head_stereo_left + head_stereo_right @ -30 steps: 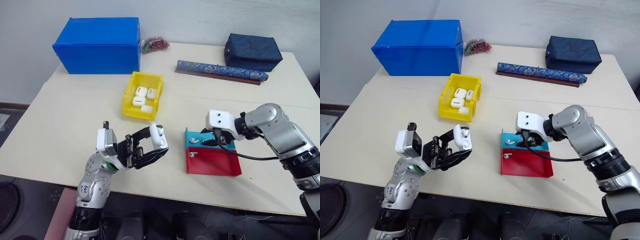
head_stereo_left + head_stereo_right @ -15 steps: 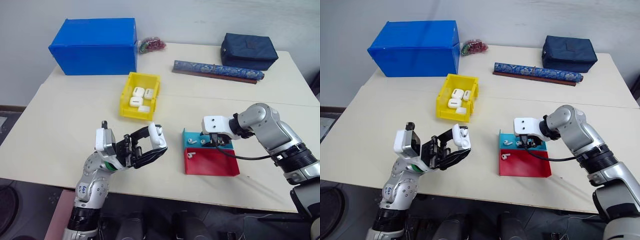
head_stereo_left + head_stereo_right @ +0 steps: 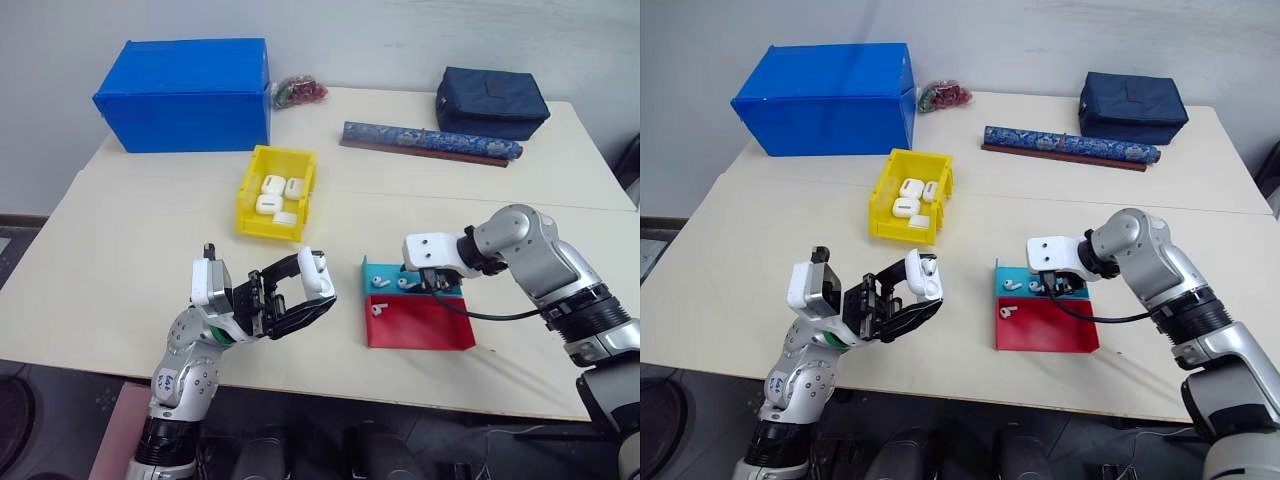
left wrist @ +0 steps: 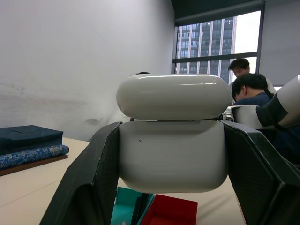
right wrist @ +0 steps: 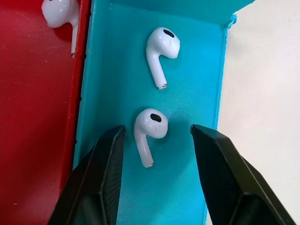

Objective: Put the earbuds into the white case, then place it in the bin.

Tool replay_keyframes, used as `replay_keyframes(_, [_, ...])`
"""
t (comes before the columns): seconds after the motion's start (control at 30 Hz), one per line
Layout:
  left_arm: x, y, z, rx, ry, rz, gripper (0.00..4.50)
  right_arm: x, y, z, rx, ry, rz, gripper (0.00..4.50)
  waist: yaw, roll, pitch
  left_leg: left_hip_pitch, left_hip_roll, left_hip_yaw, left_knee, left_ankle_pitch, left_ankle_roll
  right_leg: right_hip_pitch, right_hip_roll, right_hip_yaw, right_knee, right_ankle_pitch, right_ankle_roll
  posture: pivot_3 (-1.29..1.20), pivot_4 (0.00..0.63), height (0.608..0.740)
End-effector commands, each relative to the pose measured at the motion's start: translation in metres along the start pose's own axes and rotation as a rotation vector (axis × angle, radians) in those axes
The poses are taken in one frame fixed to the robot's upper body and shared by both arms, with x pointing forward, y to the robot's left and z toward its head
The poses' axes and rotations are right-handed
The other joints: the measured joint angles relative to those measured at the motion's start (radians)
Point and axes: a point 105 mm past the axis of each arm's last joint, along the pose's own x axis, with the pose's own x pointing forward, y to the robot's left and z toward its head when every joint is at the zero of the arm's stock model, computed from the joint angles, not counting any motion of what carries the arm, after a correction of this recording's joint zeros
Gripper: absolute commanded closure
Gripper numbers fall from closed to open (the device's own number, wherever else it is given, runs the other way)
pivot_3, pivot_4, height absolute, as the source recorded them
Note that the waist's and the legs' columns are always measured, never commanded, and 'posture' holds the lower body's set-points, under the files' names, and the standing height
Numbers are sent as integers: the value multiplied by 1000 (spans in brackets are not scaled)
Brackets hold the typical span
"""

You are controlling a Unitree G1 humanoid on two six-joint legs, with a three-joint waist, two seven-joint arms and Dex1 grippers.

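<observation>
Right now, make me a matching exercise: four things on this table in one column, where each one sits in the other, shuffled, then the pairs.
Things:
1. white case
2. earbud in line with the right gripper
3. spare cases
4. lone earbud

Places:
A. in the yellow bin
B. in the tray's red part
C. clamped in the left gripper, lid ajar
D. in the tray's teal part, between open fingers

Pairs: 1-C, 2-D, 3-A, 4-B
</observation>
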Motion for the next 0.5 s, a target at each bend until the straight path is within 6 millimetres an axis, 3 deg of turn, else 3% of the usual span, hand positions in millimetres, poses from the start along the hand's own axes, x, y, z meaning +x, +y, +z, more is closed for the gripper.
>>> replay_keyframes(0.03, [4,-4,7,40,-19,-20,1689,3,1,-1,-24,7,7,2271,0,0,0,0,0,0,0,0,0,0,0,0,0,0,0,0,150,740])
replay_keyframes(0.1, [4,-4,7,40,-18,-19,1689,3,1,-2,-33,13,8,2271,0,0,0,0,0,0,0,0,0,0,0,0,0,0,0,0,150,740])
replay_keyframes(0.27, [4,-3,7,40,-16,-16,1689,5,1,-1,-28,2,9,3408,-1,0,0,1,0,0,0,0,0,1,0,0,0,0,0,0,150,740])
replay_keyframes(0.5, [3,-2,7,41,-15,-12,1689,4,6,-2,-21,8,28,3408,1,0,0,1,0,0,0,0,0,1,0,0,0,0,0,0,150,740])
